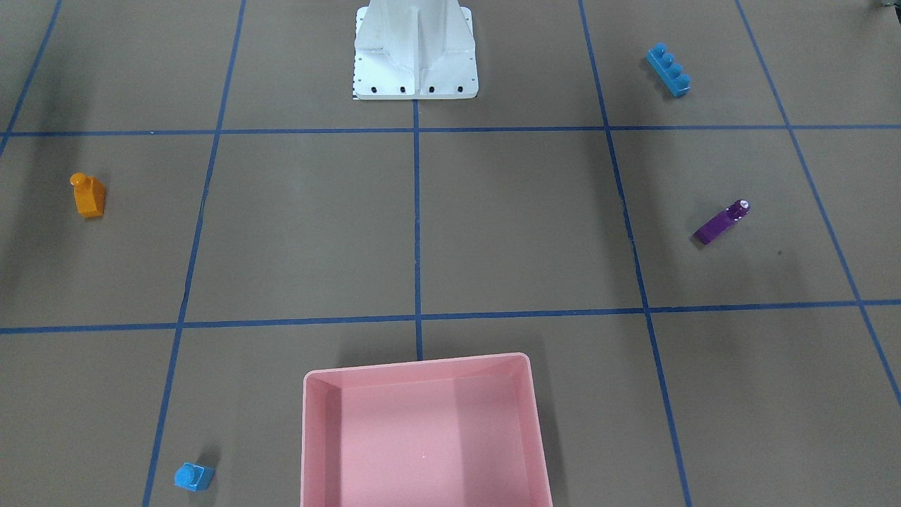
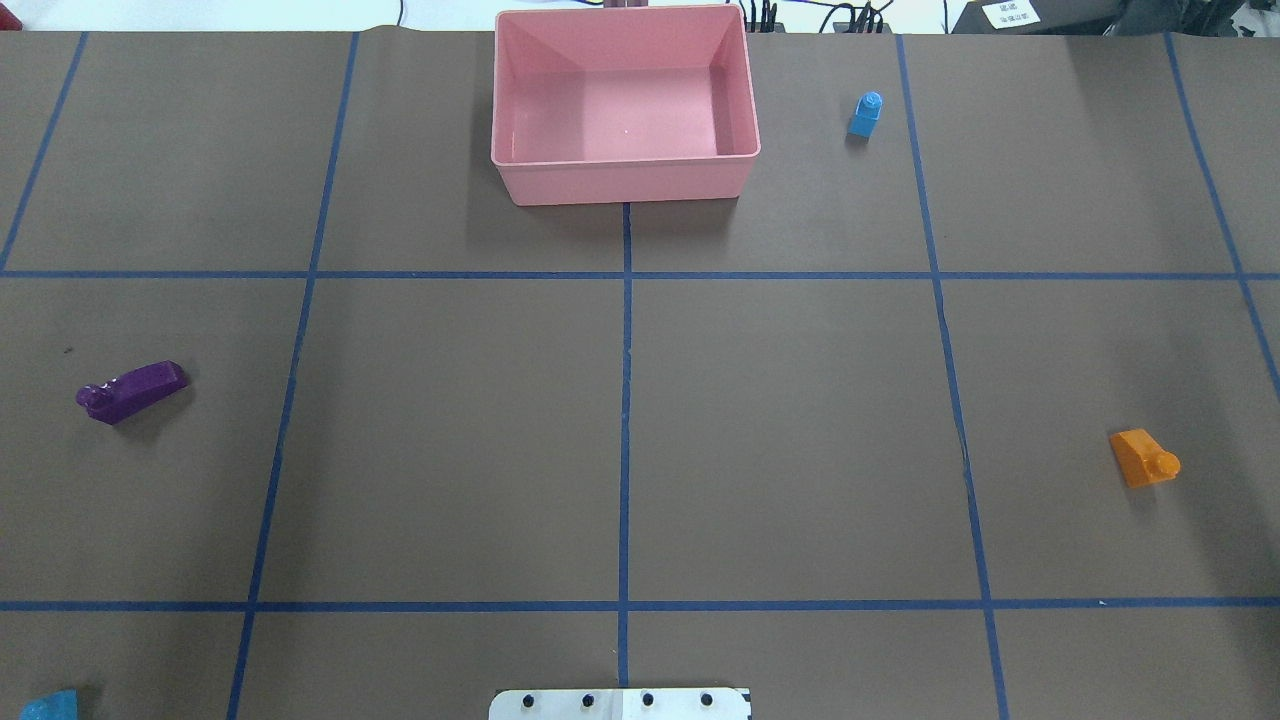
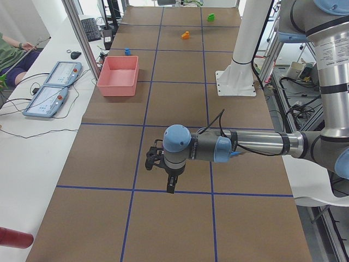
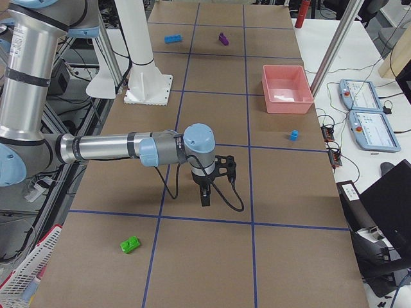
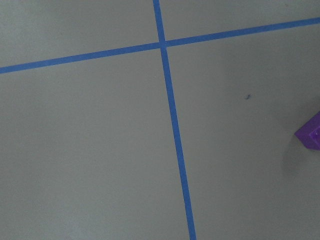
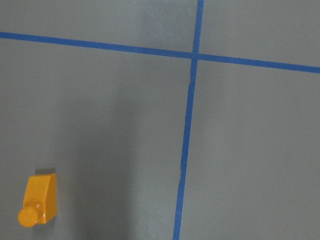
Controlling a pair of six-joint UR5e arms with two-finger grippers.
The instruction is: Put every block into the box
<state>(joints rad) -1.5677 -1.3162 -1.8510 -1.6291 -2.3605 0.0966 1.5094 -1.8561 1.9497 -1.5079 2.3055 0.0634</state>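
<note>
The pink box [image 2: 625, 180] stands at the table's far middle, its floor bare [image 1: 422, 486]. A small blue cube [image 2: 866, 113] sits to its right. The orange block [image 2: 1145, 458] lies at the right and also shows low left in the right wrist view [image 6: 39, 205]. At the left lies the purple wedge [image 2: 132, 390], its corner showing in the left wrist view [image 5: 312, 134]. The long blue block [image 1: 668, 69] is near the robot's left. The green block [image 4: 130, 244] lies toward the table's right end. My left gripper [image 3: 170, 185] and right gripper [image 4: 205, 196] hover over bare table; I cannot tell whether they are open or closed.
The white robot base [image 1: 415, 63] stands at the near middle edge. Blue tape lines [image 2: 625, 400] grid the brown table. A side bench with two tablets [image 3: 52, 87], cables and a seated person's arm [image 3: 13, 49] runs along the far side.
</note>
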